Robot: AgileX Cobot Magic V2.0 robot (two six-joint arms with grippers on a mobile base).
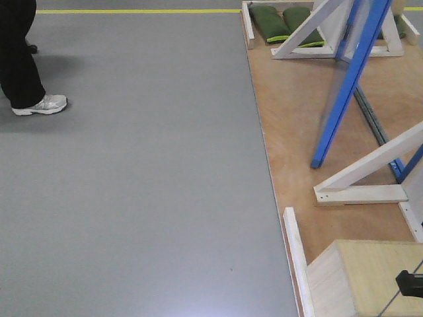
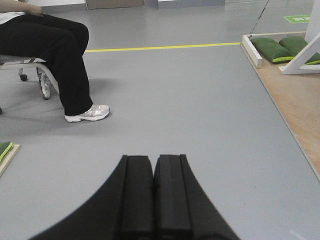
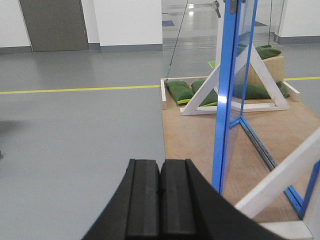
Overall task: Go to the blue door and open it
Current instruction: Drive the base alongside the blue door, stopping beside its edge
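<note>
Fingers of the left gripper (image 2: 153, 200) and right gripper (image 3: 161, 200) are pressed together, empty; the tall glossy blue door (image 3: 223, 100) stands upright at right, its narrow edge facing near.

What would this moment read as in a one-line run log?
stage: approach | blue door: edge-on ahead-right, untouched | left tool: shut, empty | right tool: shut, empty | seated person: far left

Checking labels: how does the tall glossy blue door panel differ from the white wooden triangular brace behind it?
The blue door panel stands upright; the white wooden brace slants. The door is glossy blue; the brace, white wood. Green sandbags lie at the brace's foot, not the door's. Both stand on the plywood platform.
</note>
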